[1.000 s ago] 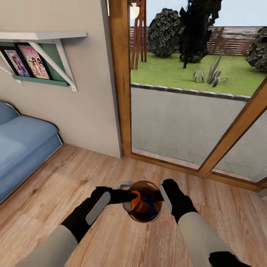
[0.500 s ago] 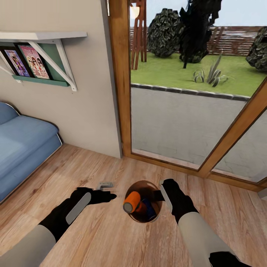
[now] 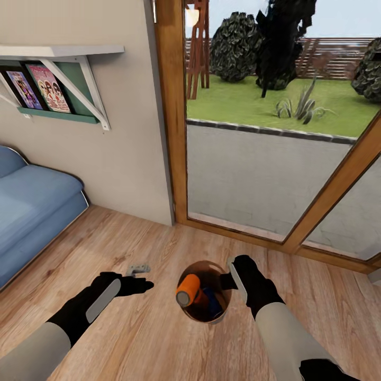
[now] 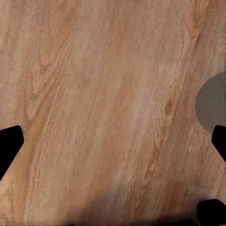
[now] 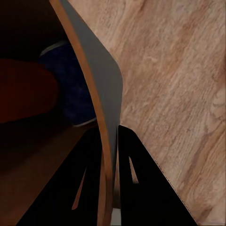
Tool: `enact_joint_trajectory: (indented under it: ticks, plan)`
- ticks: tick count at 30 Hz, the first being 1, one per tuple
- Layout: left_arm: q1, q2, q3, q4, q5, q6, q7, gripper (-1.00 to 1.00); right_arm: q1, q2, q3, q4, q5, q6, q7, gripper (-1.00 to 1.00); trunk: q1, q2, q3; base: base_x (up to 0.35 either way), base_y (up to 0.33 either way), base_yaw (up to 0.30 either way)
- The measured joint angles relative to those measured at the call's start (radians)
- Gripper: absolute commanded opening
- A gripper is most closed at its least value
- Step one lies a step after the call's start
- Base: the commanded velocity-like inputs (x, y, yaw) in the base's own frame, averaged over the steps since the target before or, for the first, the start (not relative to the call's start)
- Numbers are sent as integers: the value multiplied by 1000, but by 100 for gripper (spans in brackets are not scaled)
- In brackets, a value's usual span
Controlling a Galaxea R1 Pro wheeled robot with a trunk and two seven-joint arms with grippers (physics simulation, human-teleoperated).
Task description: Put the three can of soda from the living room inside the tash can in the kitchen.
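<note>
The copper-brown tash can (image 3: 210, 316) is held above the wood floor in front of me. One orange can of soda (image 3: 188, 289) leans inside it, grey end up against the near-left rim. A dark blue item (image 3: 212, 299) lies deeper in the bin. My right gripper (image 3: 230, 278) is shut on the bin's right rim. In the right wrist view its fingers (image 5: 132, 174) pinch the thin wall (image 5: 101, 108), with the blue item (image 5: 70, 96) inside. My left gripper (image 3: 142, 277) hangs open and empty left of the bin, over bare floor (image 4: 113, 117).
A blue sofa (image 3: 32, 211) fills the left side. Above it is a wall shelf (image 3: 58, 53) with magazines. Wood-framed glass doors (image 3: 174, 132) stand straight ahead, with the garden behind them. Wood floor lies around the bin.
My left gripper let go of the orange can over the bin and drew back to the left, open. The can now leans inside the bin. The right arm has not moved.
</note>
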Motion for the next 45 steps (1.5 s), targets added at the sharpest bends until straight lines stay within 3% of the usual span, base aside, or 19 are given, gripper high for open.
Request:
enact_joint_trajectory:
  ticks: [2,7,12,16,23,28,35,39,41,44,45]
  plan:
    - [0,-1,-1,19,0,-10,3,100,0,-1,0,-2,14,27,36,-100,0,0,0,0,0,0]
    - [0,-7,-5,68,-4,-42,10,100,-1,-21,1,-8,-16,53,127,-100,0,0,0,0,0,0]
    - [-1,-9,-9,218,-4,-89,13,100,-1,-27,0,-9,22,58,144,-100,0,0,0,0,0,0]
    - [-2,-11,-9,328,-4,-129,12,100,-1,-44,0,-10,-8,54,151,-100,0,0,0,0,0,0]
    - [-1,-11,-11,354,-5,-156,5,100,0,-83,0,-6,24,37,151,-100,0,0,0,0,0,0]
    - [-1,-11,-13,357,-5,-172,2,100,0,-105,0,4,-3,-25,153,-100,0,0,0,0,0,0]
    - [-1,-12,-13,358,-5,-187,1,100,3,-143,1,11,7,-57,158,-100,0,0,0,0,0,0]
    - [-1,-12,-13,358,-5,-205,1,100,4,-165,1,42,4,-93,194,-100,0,0,0,0,0,0]
    - [-1,-12,-13,359,-5,-212,0,100,3,-182,-1,89,-24,-131,216,-100,0,0,0,0,0,0]
    - [-1,-11,-13,358,-5,-215,0,100,4,-207,-7,133,3,-163,239,-100,0,0,0,0,0,0]
    - [-1,-11,-13,358,-5,-216,0,100,4,-222,-25,150,10,-174,261,-100,0,0,0,0,0,0]
